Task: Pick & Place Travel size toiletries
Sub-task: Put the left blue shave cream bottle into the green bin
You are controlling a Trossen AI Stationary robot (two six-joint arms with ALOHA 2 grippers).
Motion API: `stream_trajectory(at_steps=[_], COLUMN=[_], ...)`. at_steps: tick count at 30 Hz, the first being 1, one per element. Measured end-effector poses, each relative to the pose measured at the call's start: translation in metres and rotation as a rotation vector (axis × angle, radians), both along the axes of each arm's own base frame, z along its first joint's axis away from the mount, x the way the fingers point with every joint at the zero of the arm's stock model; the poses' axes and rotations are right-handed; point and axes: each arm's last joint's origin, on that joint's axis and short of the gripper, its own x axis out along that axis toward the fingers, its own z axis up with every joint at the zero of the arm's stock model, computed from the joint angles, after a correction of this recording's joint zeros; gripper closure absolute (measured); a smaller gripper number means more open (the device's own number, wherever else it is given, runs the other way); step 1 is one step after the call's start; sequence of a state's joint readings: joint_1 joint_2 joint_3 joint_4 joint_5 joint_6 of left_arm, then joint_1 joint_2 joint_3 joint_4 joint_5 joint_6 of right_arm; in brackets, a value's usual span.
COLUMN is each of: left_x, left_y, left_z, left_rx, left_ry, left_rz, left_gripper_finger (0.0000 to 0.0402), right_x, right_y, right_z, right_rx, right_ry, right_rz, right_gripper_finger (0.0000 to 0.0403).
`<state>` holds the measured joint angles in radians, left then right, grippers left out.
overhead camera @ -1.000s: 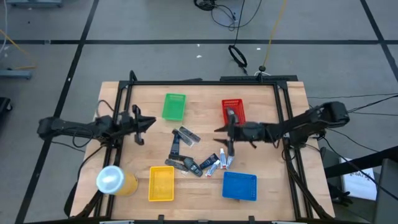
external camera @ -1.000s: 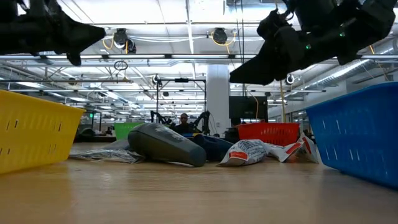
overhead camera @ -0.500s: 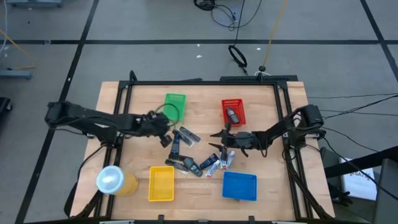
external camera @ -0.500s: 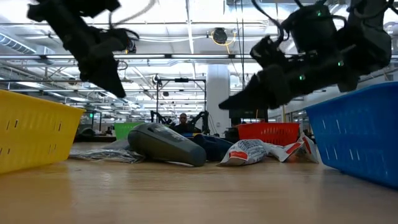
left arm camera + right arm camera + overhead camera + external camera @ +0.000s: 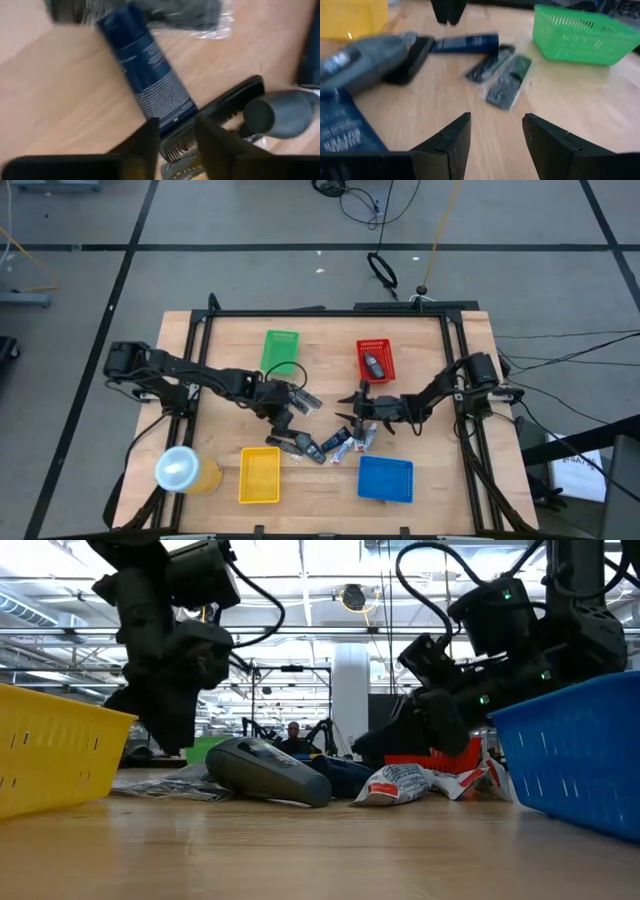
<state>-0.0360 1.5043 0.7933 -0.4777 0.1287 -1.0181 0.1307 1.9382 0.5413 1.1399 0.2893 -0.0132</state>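
1. High view: wooden table [image 5: 200, 350] inside a dark frame; bare wood runs wide along the 12 o'clock edge and down the 9 o'clock side.
2. Travel size toiletries [image 5: 310, 435], heaped at table centre, spread toward 6 o'clock; one further piece lies in the red basket [image 5: 375, 360].
3. Green basket [image 5: 280, 350], at 11 o'clock of the heap, open wood between it and the red basket at 1 o'clock.
4. Yellow basket [image 5: 260, 475] at 7 o'clock and blue basket [image 5: 385, 478] at 5 o'clock, both just inside the 6 o'clock table edge; the heap's lowest items lie near both.
5. Yellow cup [image 5: 185, 470], at the 8 o'clock corner, well apart from the heap.
6. Left gripper [image 5: 285, 412], low over the heap's 9 o'clock side; its wrist view shows the fingers [image 5: 150, 142] slightly parted over the end of a dark blue tube [image 5: 147, 75], a black comb [image 5: 220, 115] beside it.
7. Right gripper [image 5: 350, 412], at the heap's 3 o'clock side, close to the items; its wrist view shows the fingers [image 5: 455, 137] spread wide with bare wood between them.
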Motion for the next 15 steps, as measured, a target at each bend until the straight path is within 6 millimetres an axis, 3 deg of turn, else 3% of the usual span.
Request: stream_trajectory(at_steps=[4,7,10,15], left_x=[0.000,0.001,0.001,0.006], left_y=[0.000,-0.001,-0.006,-0.015], left_z=[-0.002,-0.002,-0.006,-0.015], left_rx=[-0.024,0.035,0.106,0.199], left_ry=[0.031,0.018,0.020,-0.007], left_rz=[0.122,0.214,0.277,0.342], left_gripper_finger=[0.0171,0.0126,0.0116,0.0149], right_x=[-0.001,0.000,0.000,0.000], right_y=[0.000,0.000,0.000,0.000], right_z=[-0.007,-0.010,-0.010,-0.009], right_rx=[-0.001,0.003,0.002,-0.001], right_ry=[0.025,0.023,0.024,0.016], right_rz=[-0.002,-0.004,-0.004,-0.002], right_gripper_finger=[0.0232,0.0232,0.0232,0.0232])
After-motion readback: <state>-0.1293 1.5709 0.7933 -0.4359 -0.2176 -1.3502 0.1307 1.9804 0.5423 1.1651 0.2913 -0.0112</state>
